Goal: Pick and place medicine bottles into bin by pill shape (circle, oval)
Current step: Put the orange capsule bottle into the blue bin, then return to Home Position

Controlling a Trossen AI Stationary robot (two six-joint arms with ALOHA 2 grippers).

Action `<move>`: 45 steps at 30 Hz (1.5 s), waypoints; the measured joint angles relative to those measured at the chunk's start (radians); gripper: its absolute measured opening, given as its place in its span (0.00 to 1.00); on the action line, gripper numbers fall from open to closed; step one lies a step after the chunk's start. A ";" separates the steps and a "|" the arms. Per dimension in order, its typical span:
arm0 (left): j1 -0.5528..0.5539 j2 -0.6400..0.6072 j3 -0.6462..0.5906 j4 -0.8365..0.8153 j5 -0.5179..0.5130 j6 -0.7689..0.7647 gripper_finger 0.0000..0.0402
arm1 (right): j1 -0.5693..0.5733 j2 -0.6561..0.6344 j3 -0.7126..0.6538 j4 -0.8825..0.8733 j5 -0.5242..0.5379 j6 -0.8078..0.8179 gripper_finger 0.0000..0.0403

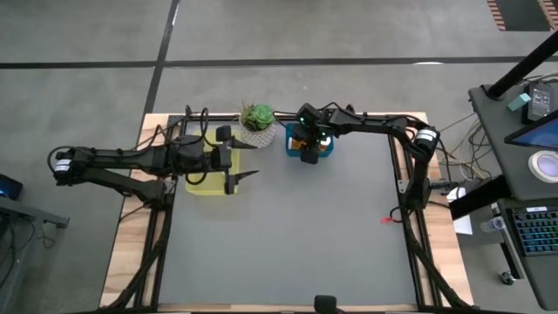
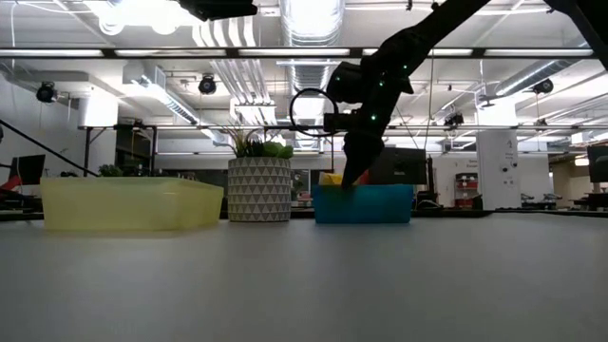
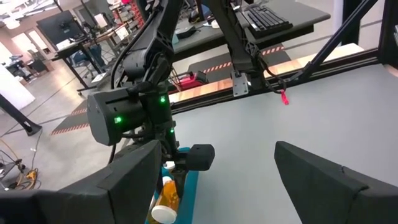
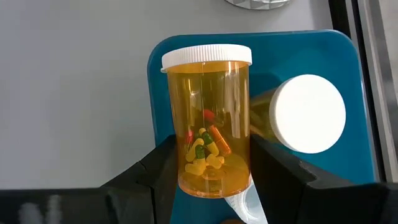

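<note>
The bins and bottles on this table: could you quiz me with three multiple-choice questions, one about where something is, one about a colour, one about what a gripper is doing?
1. Where does the plant stand?
A. Between the yellow bin and the blue bin
B. Inside the blue bin
C. At the table's near edge

2. What colour is the cap of the bottle between the right gripper's fingers?
A. Red
B. White
C. Black

3. What state is the left gripper in?
A. Shut on a bottle
B. Shut on the plant
C. Open, holding nothing

Answers:
1 A: the low view shows the pot flanked by the two bins.
2 B: the right wrist view shows a white cap on an amber body.
3 C: the left wrist view shows its fingers wide apart with only table between them.
</note>
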 joint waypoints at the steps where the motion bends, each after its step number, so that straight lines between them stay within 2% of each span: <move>1: 0.000 0.000 0.000 0.001 0.000 0.000 0.74 | 0.000 0.000 0.000 0.000 0.000 0.000 0.42; 15: 0.000 -0.003 0.000 0.003 0.000 0.000 0.74 | 0.000 0.000 0.002 0.002 0.002 0.017 0.61; 23: 0.000 -0.003 -0.001 0.003 0.000 0.000 0.74 | 0.004 -0.033 0.002 -0.006 -0.001 0.034 0.60; 29: -0.006 -0.052 -0.045 0.001 0.000 -0.002 0.74 | 0.064 -0.157 -0.031 -0.002 -0.001 0.086 0.56; 34: -0.054 -0.170 -0.158 0.064 0.008 -0.011 0.74 | 0.154 -0.326 -0.170 0.118 0.000 0.131 0.53; 40: -0.129 -0.370 -0.316 0.135 0.008 -0.025 0.74 | 0.268 -0.568 -0.436 0.353 -0.001 0.175 0.49; 45: -0.147 -0.514 -0.440 0.170 0.008 -0.042 0.74 | 0.339 -0.777 -0.660 0.571 0.000 0.217 0.46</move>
